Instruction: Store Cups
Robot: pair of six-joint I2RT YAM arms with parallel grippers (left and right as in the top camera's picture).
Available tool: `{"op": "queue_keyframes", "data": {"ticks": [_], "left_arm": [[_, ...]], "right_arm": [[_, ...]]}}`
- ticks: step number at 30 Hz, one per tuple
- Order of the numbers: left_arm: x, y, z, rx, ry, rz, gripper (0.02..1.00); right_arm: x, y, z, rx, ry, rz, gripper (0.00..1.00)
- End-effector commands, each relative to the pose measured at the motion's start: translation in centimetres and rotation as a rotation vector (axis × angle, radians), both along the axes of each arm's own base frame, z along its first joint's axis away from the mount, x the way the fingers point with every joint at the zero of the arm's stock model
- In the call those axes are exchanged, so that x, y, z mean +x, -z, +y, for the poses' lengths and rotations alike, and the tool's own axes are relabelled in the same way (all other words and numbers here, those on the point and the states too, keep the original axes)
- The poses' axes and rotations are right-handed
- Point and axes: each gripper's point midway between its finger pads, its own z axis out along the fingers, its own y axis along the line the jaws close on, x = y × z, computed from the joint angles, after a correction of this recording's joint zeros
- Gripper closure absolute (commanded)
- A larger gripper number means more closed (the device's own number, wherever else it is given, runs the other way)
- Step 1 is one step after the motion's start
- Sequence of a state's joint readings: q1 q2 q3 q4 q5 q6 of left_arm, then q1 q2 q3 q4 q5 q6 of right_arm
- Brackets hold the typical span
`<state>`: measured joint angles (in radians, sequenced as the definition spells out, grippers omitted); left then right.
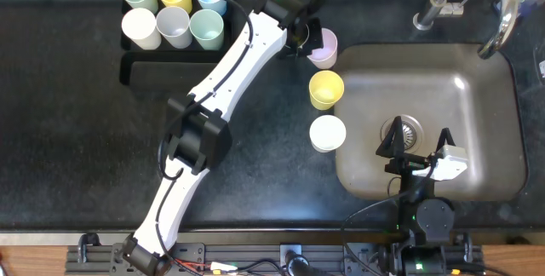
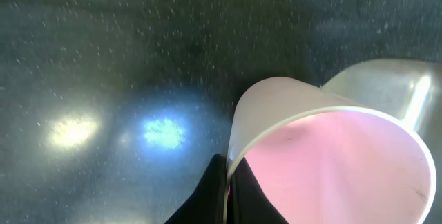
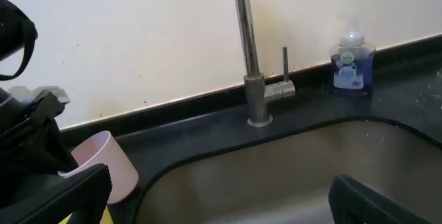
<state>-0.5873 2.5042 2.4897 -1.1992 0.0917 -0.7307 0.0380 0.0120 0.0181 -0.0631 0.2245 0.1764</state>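
Pink cup (image 1: 324,48) is pinched at the rim by left gripper (image 2: 229,179), beside the sink (image 1: 477,97). Right gripper (image 1: 417,146) is spread wide, empty, over the sink.

Left pincer (image 1: 300,29) sits over the pink cup (image 1: 325,48), covering its left rim from above. Up close, the cup runs off the picture's edge, so only part of its mouth shows, and the fingers on its wall are a dark blur. The faucet (image 3: 243,44) is cut off up high. The right pincer (image 3: 221,200) shows just two finger stubs, the rest cropped. The soap bottle (image 3: 352,61) label is too small to read.
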Motion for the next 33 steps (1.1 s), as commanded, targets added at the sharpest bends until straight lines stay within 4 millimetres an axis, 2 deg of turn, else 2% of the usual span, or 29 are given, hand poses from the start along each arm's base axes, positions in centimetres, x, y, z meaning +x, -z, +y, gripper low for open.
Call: {"op": "queue_keyframes", "data": {"ticks": [1, 4, 6, 7, 10, 13, 16, 18, 20, 24, 26, 33], "left_arm": [[1.9, -7.6, 2.6, -0.007, -0.072, -0.174, 0.982], [2.2, -14.1, 6.6, -0.007, -0.15, -0.289, 0.982], [1.4, -18.3, 10.3, -0.005, -0.22, -0.339, 0.982], [0.7, -20.0, 12.9, 0.004, -0.278, -0.344, 0.982], [-2.7, -22.8, 21.1, 0.066, -0.475, -0.3, 0.982], [-6.1, -23.7, 28.3, 0.15, -0.622, -0.252, 0.982], [-8.7, -22.8, 33.8, 0.194, -0.748, -0.201, 0.982], [-10.3, -20.9, 36.2, 0.188, -0.811, -0.142, 0.982], [-11.1, -18.2, 37.6, 0.152, -0.848, -0.096, 0.982], [-11.8, -13.0, 38.9, 0.08, -0.89, -0.046, 0.982], [-11.9, -11.3, 39.3, 0.074, -0.901, -0.026, 0.982], [-10.9, -9.6, 40.2, 0.057, -0.924, -0.016, 0.982]], "right_arm": [[0.0, 0.3, -0.1, 0.003, 0.002, -0.003, 0.005], [0.0, 0.3, -0.1, 0.003, 0.002, -0.003, 0.003], [0.0, 0.3, -0.1, 0.003, 0.002, -0.003, 0.003], [0.0, 0.3, -0.1, 0.003, 0.002, -0.003, 0.003], [0.0, 0.3, -0.1, 0.003, 0.002, -0.003, 0.003], [0.0, 0.3, -0.1, 0.003, 0.002, -0.003, 0.003], [0.0, 0.3, -0.1, 0.003, 0.002, -0.003, 0.005], [0.0, 0.3, -0.1, 0.003, 0.002, -0.003, 0.005], [0.0, 0.3, -0.1, 0.003, 0.002, -0.003, 0.005], [0.0, 0.3, -0.1, 0.003, 0.002, -0.003, 0.005], [0.0, 0.3, -0.1, 0.003, 0.002, -0.003, 0.003], [0.0, 0.3, -0.1, 0.003, 0.002, -0.003, 0.003]]}}
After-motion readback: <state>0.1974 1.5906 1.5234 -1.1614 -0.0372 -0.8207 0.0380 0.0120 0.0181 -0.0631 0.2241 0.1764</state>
